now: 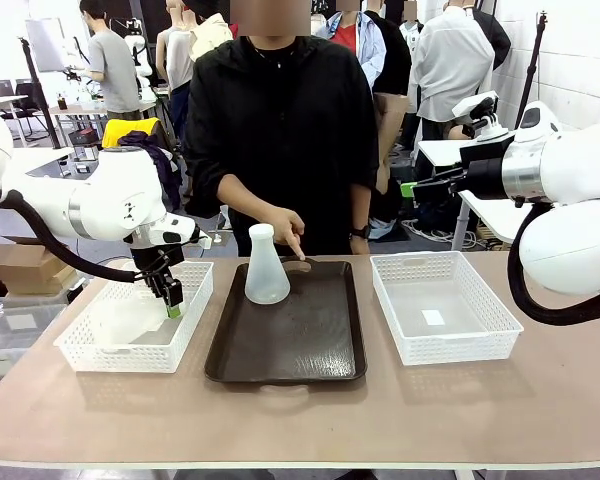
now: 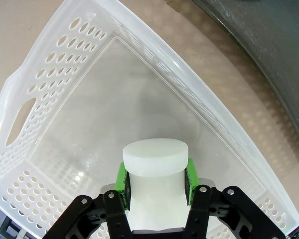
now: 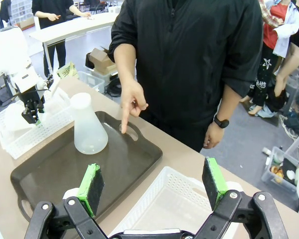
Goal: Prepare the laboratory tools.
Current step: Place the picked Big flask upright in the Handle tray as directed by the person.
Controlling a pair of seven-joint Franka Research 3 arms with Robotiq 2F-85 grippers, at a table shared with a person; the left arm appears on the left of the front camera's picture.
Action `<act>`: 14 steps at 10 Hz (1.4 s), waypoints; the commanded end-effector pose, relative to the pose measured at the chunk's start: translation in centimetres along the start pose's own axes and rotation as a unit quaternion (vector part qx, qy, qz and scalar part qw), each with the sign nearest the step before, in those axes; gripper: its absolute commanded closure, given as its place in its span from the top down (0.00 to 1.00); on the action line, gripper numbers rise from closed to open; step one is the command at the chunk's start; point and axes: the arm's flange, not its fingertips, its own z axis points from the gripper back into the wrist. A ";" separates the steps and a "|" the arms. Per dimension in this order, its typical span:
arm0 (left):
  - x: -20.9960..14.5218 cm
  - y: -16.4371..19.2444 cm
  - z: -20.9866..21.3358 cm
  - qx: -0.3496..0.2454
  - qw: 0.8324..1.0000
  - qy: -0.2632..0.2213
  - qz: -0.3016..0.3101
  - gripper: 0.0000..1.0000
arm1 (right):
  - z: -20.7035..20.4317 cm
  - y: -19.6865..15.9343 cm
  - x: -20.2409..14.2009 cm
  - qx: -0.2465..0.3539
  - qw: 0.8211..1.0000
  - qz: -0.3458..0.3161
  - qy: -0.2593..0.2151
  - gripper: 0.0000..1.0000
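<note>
Dark brown tray (image 1: 310,350) sits centred on the table (image 1: 280,420), flanked by two white lattice baskets (left (image 1: 90,350), right (image 1: 480,340)).

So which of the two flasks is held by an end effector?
The flask in the left basket: the left end effector grips its neck. The other flask stands free on the tray.
</note>
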 end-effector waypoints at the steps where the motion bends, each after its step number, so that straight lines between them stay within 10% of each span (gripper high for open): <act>1: 0.0 0.1 -0.1 0.000 1.000 0.000 0.000 0.00 | 0.0 0.0 0.1 -0.002 1.000 0.002 -0.006 1.00; 8: -0.1 -0.2 0.9 0.023 0.999 -0.027 -0.022 0.00 | 0.0 0.0 0.1 -0.002 1.000 0.002 -0.006 1.00; 14: -2.8 -0.6 13.3 0.053 0.995 -0.077 -0.047 0.00 | 0.0 0.0 0.1 -0.002 1.000 0.002 -0.006 1.00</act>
